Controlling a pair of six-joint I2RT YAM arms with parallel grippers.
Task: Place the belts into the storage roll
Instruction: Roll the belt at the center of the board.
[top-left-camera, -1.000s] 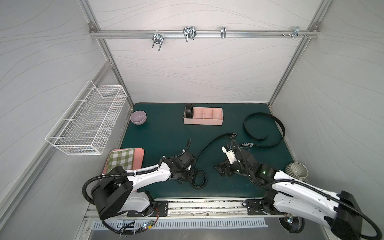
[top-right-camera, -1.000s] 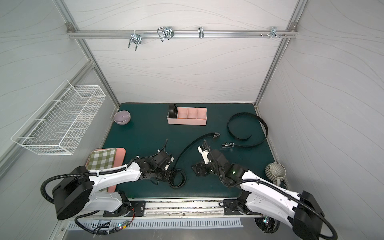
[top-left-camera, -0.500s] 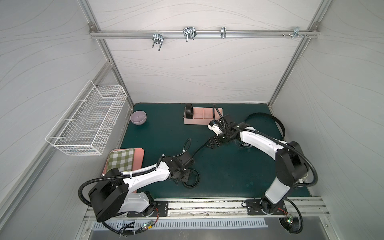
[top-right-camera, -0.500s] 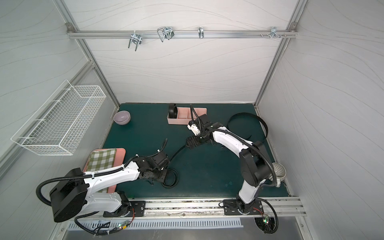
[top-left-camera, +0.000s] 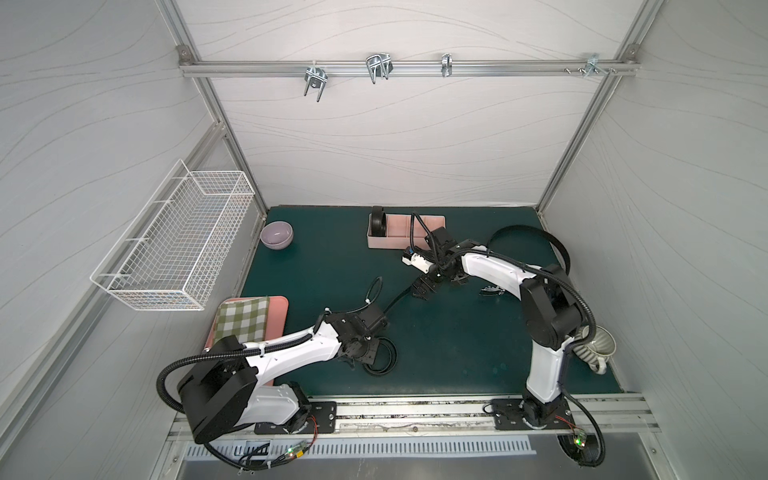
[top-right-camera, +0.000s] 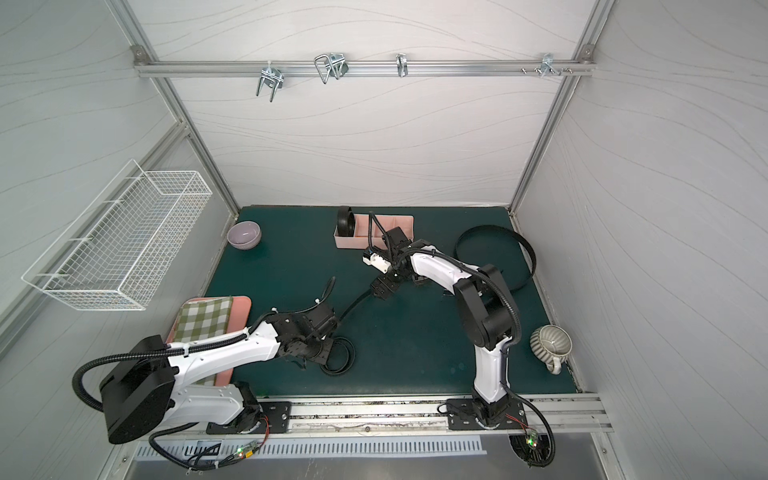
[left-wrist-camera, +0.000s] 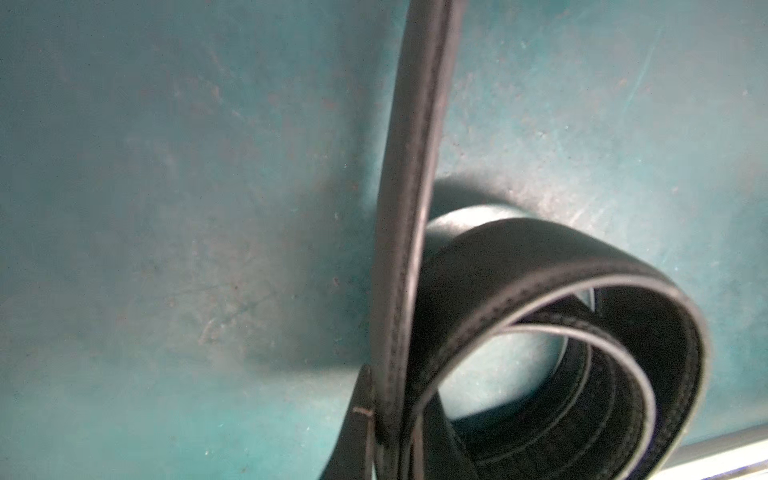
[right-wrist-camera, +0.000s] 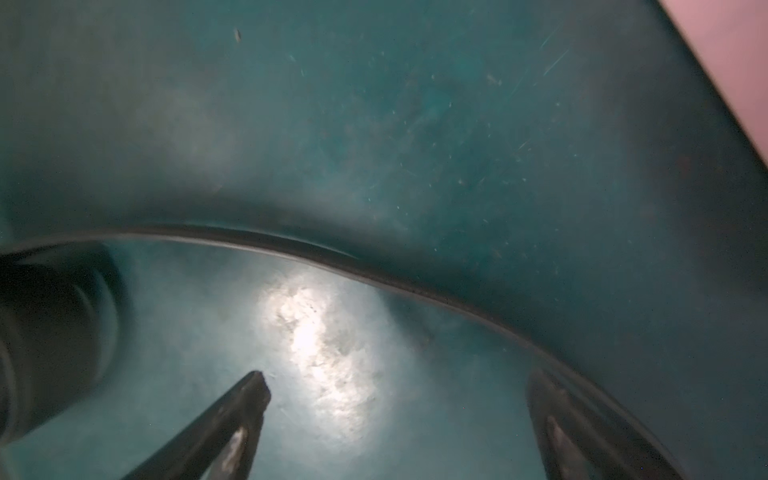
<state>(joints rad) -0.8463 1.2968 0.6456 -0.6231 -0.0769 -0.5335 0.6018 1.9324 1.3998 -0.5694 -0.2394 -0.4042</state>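
The storage roll (top-left-camera: 386, 242) (top-right-camera: 353, 242) lies at the far end of the green mat (top-left-camera: 332, 266), close to the back wall. One coiled belt (top-left-camera: 377, 221) (top-right-camera: 345, 222) stands on edge in its leftmost compartment; the other compartments that show hold no belt. A second belt (top-left-camera: 380, 362) (top-right-camera: 338, 357) lies well in front of the roll. Its end is wound into a loose coil near the mat's front edge, and its free strap runs back toward the roll. The left gripper (top-left-camera: 365, 355) (top-right-camera: 318, 353) sits at that coil, jaws clenched on the belt. In the left wrist view the coil (left-wrist-camera: 561, 332) fills the lower corner and the strap rises straight from between the fingertips, which show at the bottom edge. The right gripper (top-left-camera: 424, 287) (top-right-camera: 384, 287) (right-wrist-camera: 399, 390) hangs just in front of the roll's right half, low over the strap's far end. Its jaws are spread wide and grasp nothing, and the strap curves just past one fingertip (right-wrist-camera: 548, 399). A third belt (top-left-camera: 521, 227) (top-right-camera: 486, 227) lies to the right of the roll as one big open loop on the mat. A lilac bowl (top-left-camera: 276, 235) sits left of the roll, apart from it, and a ribbed mug (top-left-camera: 598, 349) stands far to its front right.
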